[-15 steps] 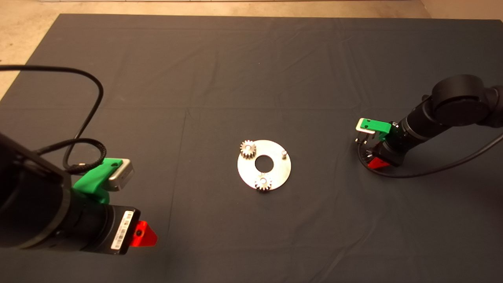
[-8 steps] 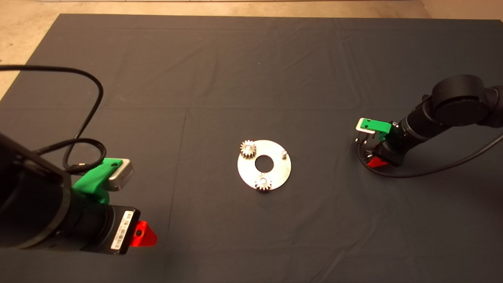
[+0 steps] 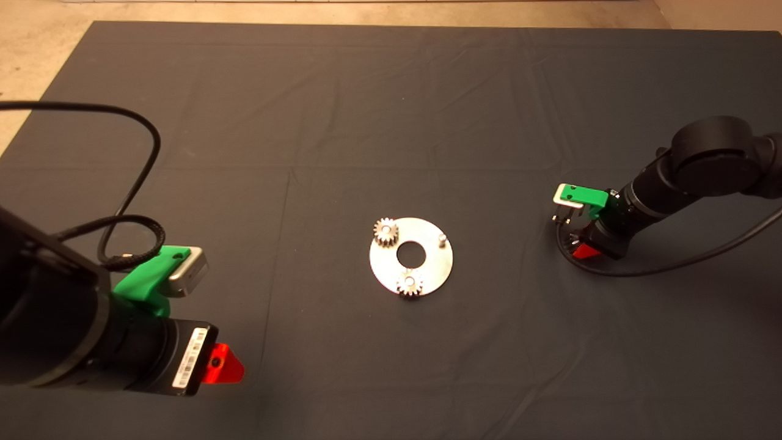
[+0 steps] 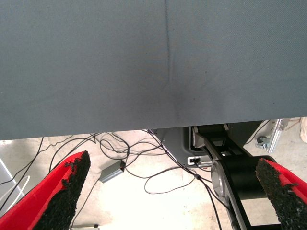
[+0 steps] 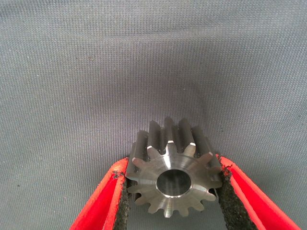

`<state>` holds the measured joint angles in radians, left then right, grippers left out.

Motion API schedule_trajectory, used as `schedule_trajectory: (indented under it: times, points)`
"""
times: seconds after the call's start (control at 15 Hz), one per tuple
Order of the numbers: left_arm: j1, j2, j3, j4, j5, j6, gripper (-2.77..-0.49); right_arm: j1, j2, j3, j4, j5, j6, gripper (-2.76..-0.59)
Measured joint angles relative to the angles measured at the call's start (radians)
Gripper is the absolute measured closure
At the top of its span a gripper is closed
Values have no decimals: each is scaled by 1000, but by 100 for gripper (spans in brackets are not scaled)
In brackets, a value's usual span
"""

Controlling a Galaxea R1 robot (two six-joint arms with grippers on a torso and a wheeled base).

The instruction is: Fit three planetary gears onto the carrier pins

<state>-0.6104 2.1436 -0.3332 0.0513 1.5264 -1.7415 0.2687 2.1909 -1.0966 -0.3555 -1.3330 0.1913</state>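
**Third gear clamped, one pin bare**

Dark mat (image 3: 391,110) covers the table. At frame centre, two planetary gears (image 3: 385,231) are seated on the disc (image 3: 427,269); one carrier pin (image 3: 442,238) stands bare. At right, the right end effector (image 5: 173,191) is clamped on a silvery gear (image 5: 173,179), its lower teeth cut off. At lower left, the left end effector (image 4: 172,191) is held wide apart.

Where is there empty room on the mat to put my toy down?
Lots: the mat is bare all along its far side, also along the near edge between the arms. The middle is crowded: the disc has two gears on pins. The left tool waits near-left; the right tool grips a third gear on the right.
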Motion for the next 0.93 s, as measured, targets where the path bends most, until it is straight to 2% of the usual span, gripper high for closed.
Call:
schedule_trajectory:
  times: [0.67,0.93]
  points:
    - [0,0,0,0,0,0,-249,0,0,2,0,0,0,-110]
    - [0,0,0,0,0,0,-249,0,-2,42,-4,0,1,-107]
